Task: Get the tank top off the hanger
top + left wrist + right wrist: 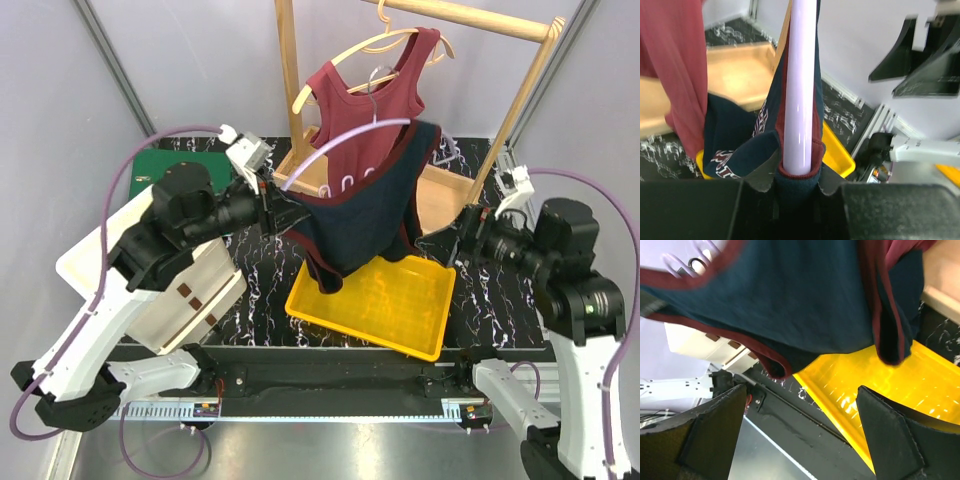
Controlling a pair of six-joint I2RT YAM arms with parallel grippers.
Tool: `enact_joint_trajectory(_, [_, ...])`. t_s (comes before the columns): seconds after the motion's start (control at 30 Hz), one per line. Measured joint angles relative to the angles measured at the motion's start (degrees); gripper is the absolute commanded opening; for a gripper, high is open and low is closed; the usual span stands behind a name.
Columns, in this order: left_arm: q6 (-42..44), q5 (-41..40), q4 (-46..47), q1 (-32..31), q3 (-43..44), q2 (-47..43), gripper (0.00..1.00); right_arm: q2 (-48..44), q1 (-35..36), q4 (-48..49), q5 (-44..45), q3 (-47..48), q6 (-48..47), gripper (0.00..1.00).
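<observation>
Navy tank top (pixel 365 205): is hanging off the lavender hanger (pixel 800 90) in front of the wooden rack (pixel 290 60) and drooping over the yellow tray (pixel 400 320). Whether its hem is touching the tray cannot be told.
Left gripper (pixel 275 207): is clenching the hanger's lower end, with the maroon-trimmed strap bunching around the rod at the jaws.
Right gripper (pixel 801 392): is hovering with its fingers spread wide and gripping nothing, just beside the garment's right edge.
Handling: the garment is looking light, limp and stretchy, so it is likely to sag and drag rather than slide cleanly.
Where to hold: pinching a fold of the body near the free right side seems best.
Red tank top (pixel 375 85): is hanging close behind and is best kept out of the pinch.
</observation>
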Motion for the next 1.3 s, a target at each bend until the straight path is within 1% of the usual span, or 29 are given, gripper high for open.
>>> enact_joint_trajectory(0.1, [-0.1, -0.5, 0.0, 0.0, -3.8, -0.1, 0.0, 3.5, 1.9, 0.3, 0.0, 0.7, 0.3, 0.96])
enact_joint_trajectory(0.13, [-0.1, -0.7, 0.0, 0.0, -5.1, -0.2, 0.0, 4.9, 3.7, 0.3, 0.9, 1.6, 0.5, 0.96])
enact_joint_trajectory(0.17, [-0.2, -1.0, 0.0, 0.0, -6.2, -0.3, 0.0, 6.5, 7.1, 0.3, 2.5, 2.9, 0.8, 0.97])
enact_joint_trajectory(0.23, [-0.3, -1.3, 0.0, 0.0, -8.3, -0.6, 0.0, 10.3, 17.4, 0.5, 7.8, 6.3, 1.3, 0.99])
enact_joint_trajectory(0.3, [-0.3, -1.5, 0.0, 0.0, -10.0, -1.0, 0.0, 13.8, 29.3, 0.5, 15.8, 9.7, 1.7, 1.0])
enact_joint_trajectory(0.33, [-0.3, -1.6, 0.0, 0.0, -11.1, -1.4, 0.0, 16.8, 36.1, 0.2, 21.9, 12.4, 1.9, 1.0])
enact_joint_trajectory(0.4, [-0.3, -1.8, 0.0, 0.0, -12.5, -2.3, 0.0, 21.2, 44.1, 0.2, 28.3, 16.4, 1.9, 1.0])
enact_joint_trajectory(0.47, [-0.3, -1.8, 0.2, 0.0, -14.4, -3.8, 0.0, 25.0, 47.8, 0.6, 34.5, 19.3, 1.9, 0.99])
enact_joint_trajectory(0.57, [-0.5, -1.3, 0.3, 0.0, -17.2, -6.9, 0.0, 27.5, 48.8, 0.9, 42.2, 20.7, 1.9, 0.98])
enact_joint_trajectory(0.7, [-0.8, 0.1, 0.6, 0.0, -19.6, -10.3, 0.0, 26.9, 48.8, 3.5, 49.9, 20.9, 1.7, 0.96])
enact_joint_trajectory(0.8, [-1.3, 1.5, 0.8, 0.0, -21.0, -11.8, 0.0, 26.2, 48.8, 7.1, 54.0, 21.1, 1.2, 0.92])
enact_joint_trajectory(0.87, [-1.6, 2.5, 1.6, 0.0, -22.5, -12.9, 0.0, 26.4, 48.8, 9.1, 56.0, 21.9, 0.7, 0.88])
enact_joint_trajectory(0.9, [-1.7, 3.1, 1.8, 0.0, -23.3, -13.4, 0.0, 26.8, 48.8, 10.2, 56.8, 22.6, 0.5, 0.84])
enact_joint_trajectory(0.97, [-1.9, 4.0, 1.9, 0.0, -24.6, -14.4, 0.0, 27.5, 48.8, 12.2, 57.8, 23.3, 0.3, 0.79])
enact_joint_trajectory(1.0, [-2.0, 4.4, 1.7, -0.1, -25.0, -15.0, 0.0, 27.9, 48.8, 13.0, 58.2, 23.5, 0.3, 0.74])
enact_joint_trajectory(1.13, [-2.2, 6.0, 1.7, -0.1, -25.5, -16.4, 0.0, 30.0, 48.8, 14.9, 59.6, 23.8, 0.2, 0.67])
enact_joint_trajectory(1.17, [-2.2, 6.6, 1.8, -0.1, -25.5, -16.7, 0.0, 30.6, 48.8, 15.4, 59.7, 23.7, 0.2, 0.63])
enact_joint_trajectory(1.2, [-2.2, 7.1, 1.8, -0.1, -25.5, -17.1, 0.0, 31.1, 48.8, 15.8, 59.9, 23.5, 0.3, 0.56])
enact_joint_trajectory(1.23, [-2.2, 7.8, 1.8, -0.1, -25.5, -17.6, 0.0, 31.5, 48.8, 16.0, 60.0, 23.2, 0.4, 0.51])
enact_joint_trajectory(1.3, [-2.2, 8.5, 1.9, -0.1, -25.5, -18.2, 0.0, 31.9, 48.7, 16.3, 60.1, 22.5, 0.6, 0.43])
